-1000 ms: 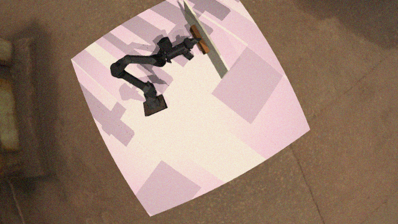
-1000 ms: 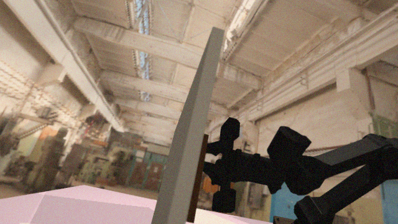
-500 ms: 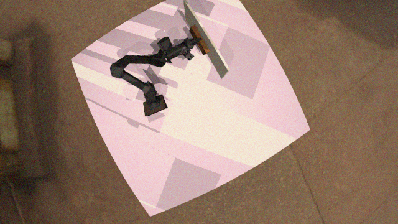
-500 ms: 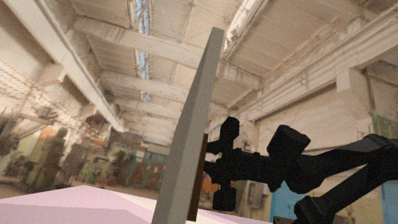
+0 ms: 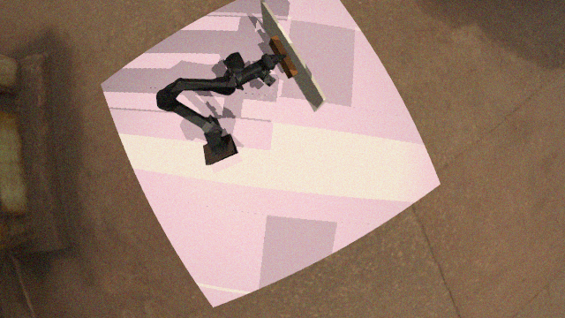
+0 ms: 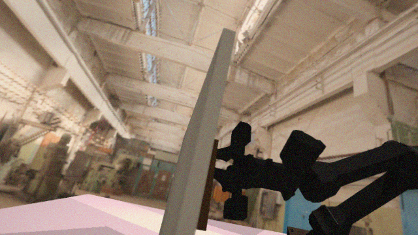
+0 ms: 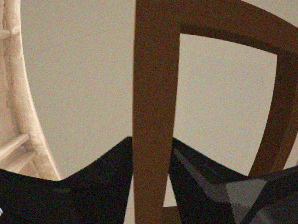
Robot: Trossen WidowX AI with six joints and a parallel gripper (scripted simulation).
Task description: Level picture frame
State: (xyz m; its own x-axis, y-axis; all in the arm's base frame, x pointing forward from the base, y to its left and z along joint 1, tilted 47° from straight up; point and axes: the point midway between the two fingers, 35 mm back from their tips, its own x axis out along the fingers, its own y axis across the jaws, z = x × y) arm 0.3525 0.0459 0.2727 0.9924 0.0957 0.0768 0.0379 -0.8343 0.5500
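Here, gripper [image 5: 282, 57] [image 6: 217, 164] [image 7: 149, 143] was clamped on near upright of brown frame [image 5: 278, 49] [image 6: 208, 186] [image 7: 156, 75], one finger each side. Frame stood against pale wall [image 5: 311, 86] [image 6: 196, 156] [image 7: 75, 85]. Black arm [image 5: 199, 85] [image 6: 356, 163] reached across from base [image 5: 229, 153], set on pink floor [image 5: 177, 212] [image 6: 49, 212] with grey and cream patches.

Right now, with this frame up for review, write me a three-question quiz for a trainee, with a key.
1. True or false: the gripper is holding nothing.
2. What color is the picture frame?
A) blue
B) brown
C) white
3. Fill in: in the exterior view, the arm reaches the upright panel from the image's ____ side.

Key: 1. False, it is shut on one bar of the picture frame; 2. B; 3. right.
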